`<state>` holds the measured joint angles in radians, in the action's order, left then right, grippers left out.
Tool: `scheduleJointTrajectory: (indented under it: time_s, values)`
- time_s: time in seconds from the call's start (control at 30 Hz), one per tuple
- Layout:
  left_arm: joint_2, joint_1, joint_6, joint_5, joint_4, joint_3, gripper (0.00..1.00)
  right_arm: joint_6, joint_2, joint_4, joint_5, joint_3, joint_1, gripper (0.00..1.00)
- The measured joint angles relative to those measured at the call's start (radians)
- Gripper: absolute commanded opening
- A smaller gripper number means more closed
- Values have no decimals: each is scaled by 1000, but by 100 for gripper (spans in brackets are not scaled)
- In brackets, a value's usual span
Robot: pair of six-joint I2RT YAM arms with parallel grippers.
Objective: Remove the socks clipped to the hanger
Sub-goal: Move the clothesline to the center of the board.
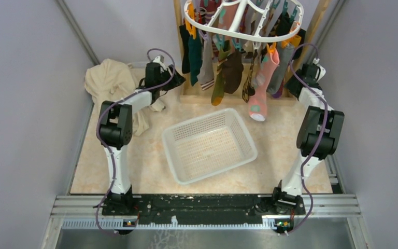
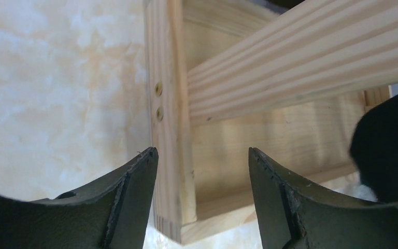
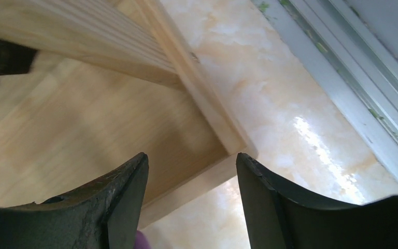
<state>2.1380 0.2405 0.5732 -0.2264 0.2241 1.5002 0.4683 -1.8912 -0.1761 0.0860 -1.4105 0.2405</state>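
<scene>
Left wrist view: left gripper released, dark fingers spread wide, nothing between them, aimed down at a corner of the pale pine wooden frame.
Beside the left gripper: marbled cream desk to the left of the frame; a black sock at the right edge, apart from the fingers.
Right wrist view: right gripper likewise released, jaws parted with nothing clamped, over another corner of the wooden frame.
Beyond the right gripper: desk, then a grey metal rail along its edge.
Top external view, arms: left gripper near the left end of the frame's base, right gripper near the right end, both low under the outer socks; contact with any sock not tellable from above.
Hanger: white plastic oval hanger with teal and orange clips, hung high at top centre between the frame's posts.
Socks: mixed-colour fabric socks clipped all round the hanger and dangling: dark green sock, grey sock, brown sock, and a long pink sock reaching lowest, toe near the basket's far right corner.
Basket: white mesh plastic basket mid-desk between the two arms, set askew.
Cloth: crumpled beige cloth at the far left of the desk, just behind the left arm.
</scene>
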Motion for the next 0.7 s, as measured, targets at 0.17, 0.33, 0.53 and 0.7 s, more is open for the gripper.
scheduleJointTrajectory:
  time_s: [0.17, 0.33, 0.53, 0.7]
  values:
    - [35, 33, -87, 66, -26, 93, 71, -29, -69, -30, 40, -32, 7, 64]
    - [82, 60, -147, 133, -95, 126, 69, -50, -100, -51, 68, -33, 10, 64]
    - [181, 84, -187, 224, -256, 249, 67, -58, -104, -52, 84, -33, 10, 64]
    - [187, 98, -209, 270, -322, 266, 65, -58, -123, -49, 90, -29, 10, 65]
